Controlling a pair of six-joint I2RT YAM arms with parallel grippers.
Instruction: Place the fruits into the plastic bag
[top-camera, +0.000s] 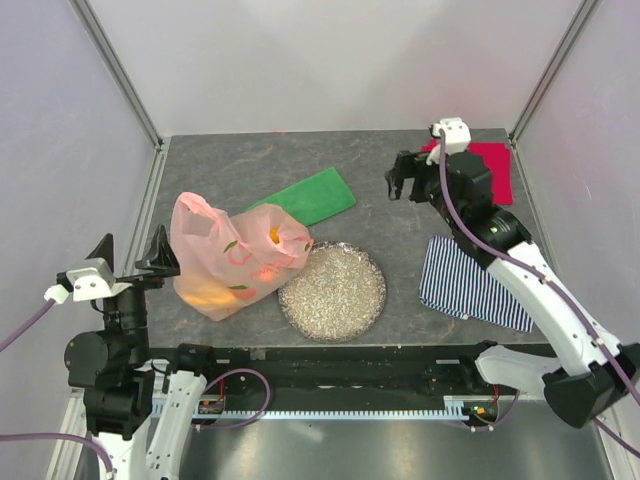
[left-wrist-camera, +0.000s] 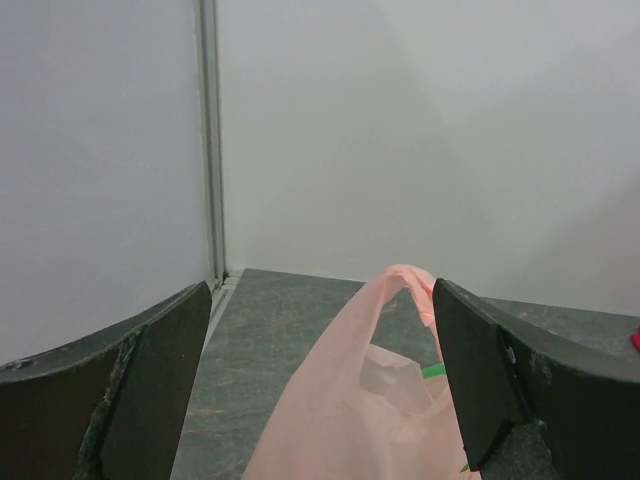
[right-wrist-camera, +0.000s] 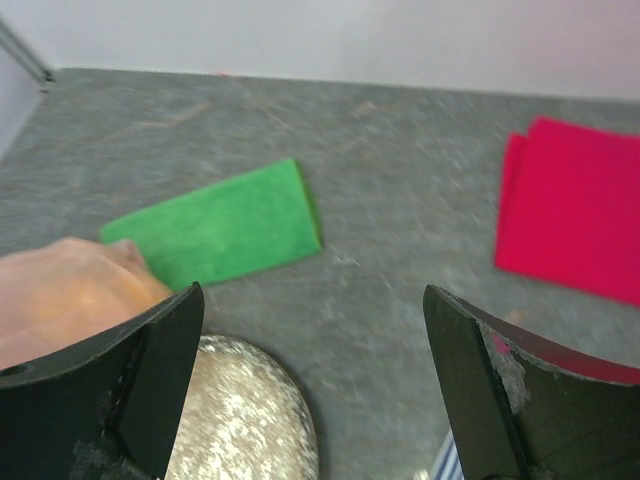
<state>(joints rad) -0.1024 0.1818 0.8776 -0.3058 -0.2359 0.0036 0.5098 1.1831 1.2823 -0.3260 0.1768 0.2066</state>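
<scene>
So the fruits (top-camera: 262, 268) look to be sitting inside the plastic bag (top-camera: 215, 235). You can see orange, red and green shapes through the pink film. The bag is slumped on the left side of the worktop (top-camera: 400, 240), with its right edge lying over the rim of the speckled plate (top-camera: 372, 310) and a corner of the green cloth (top-camera: 310, 197). I can't see any fruit on the plate.

Handling-wise, that bag is going to be floppy and crinkly, with basically no weight of its own. The toy fruits look light too, but I'd guess they'll roll and drag the film around if you tug it. Best place to grab is probably the loop handle (left-wrist-camera: 400, 278) sticking up, since pinching the thin body would likely just slide or bunch up.

The left claw (top-camera: 132, 255) is spread wide and holding nothing. It's high at the left edge, aimed at the bag, close but not touching from what I can tell. The right claw (top-camera: 403, 180) is also gaping wide and empty, hovering well away near the red cloth (top-camera: 490, 170).
</scene>
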